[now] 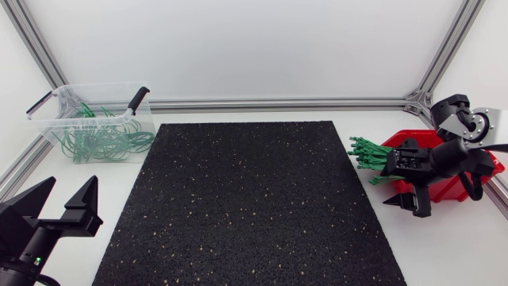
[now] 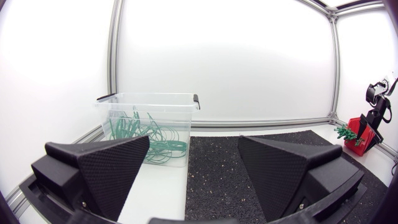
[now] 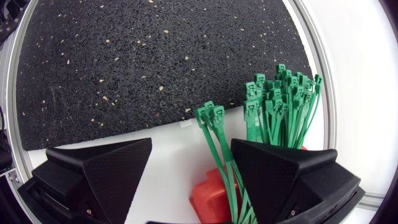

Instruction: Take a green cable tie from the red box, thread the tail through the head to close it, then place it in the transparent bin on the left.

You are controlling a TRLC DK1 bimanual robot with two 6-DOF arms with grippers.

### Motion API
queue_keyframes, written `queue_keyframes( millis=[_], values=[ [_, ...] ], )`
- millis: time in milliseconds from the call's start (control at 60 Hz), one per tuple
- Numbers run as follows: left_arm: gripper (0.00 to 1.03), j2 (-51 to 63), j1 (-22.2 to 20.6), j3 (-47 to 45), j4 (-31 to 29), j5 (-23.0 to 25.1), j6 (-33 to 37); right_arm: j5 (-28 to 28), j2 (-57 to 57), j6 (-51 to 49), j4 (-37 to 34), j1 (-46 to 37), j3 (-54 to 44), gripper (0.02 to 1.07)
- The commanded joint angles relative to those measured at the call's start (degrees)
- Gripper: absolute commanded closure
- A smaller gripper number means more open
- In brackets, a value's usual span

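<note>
Hovering right gripper (image 1: 409, 205) (image 3: 191, 146) over red box (image 1: 452, 189) edge, fingers spread wide, nothing pinched. Under it, green cable ties (image 1: 367, 155) bunched, heads fanning toward black mat (image 1: 254, 206). Holding left gripper (image 1: 71, 184) spread too, empty, near transparent bin (image 1: 87, 87).

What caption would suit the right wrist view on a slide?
Open jaws poised above green cable ties spilling from the red box, beside the black mat.

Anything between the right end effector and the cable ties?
Nothing visible does. The open right end effector hangs above the green cable ties sticking out of the red box, with no other object between them.
</note>
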Motion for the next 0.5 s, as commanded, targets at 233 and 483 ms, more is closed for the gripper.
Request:
queue_keyframes(
  millis=[233, 483],
  values=[
    [0.04, -0.1, 0.1, -2.2, -1.4, -0.2, -0.8, 1.7, -9.2, -4.6, 0.5, 0.2, -6.6, 0.18],
    [0.04, -0.1, 0.2, -2.2, -1.4, -0.2, -0.7, 2.4, -13.8, -7.1, -0.5, -0.2, -9.5, 0.18]
  ],
)
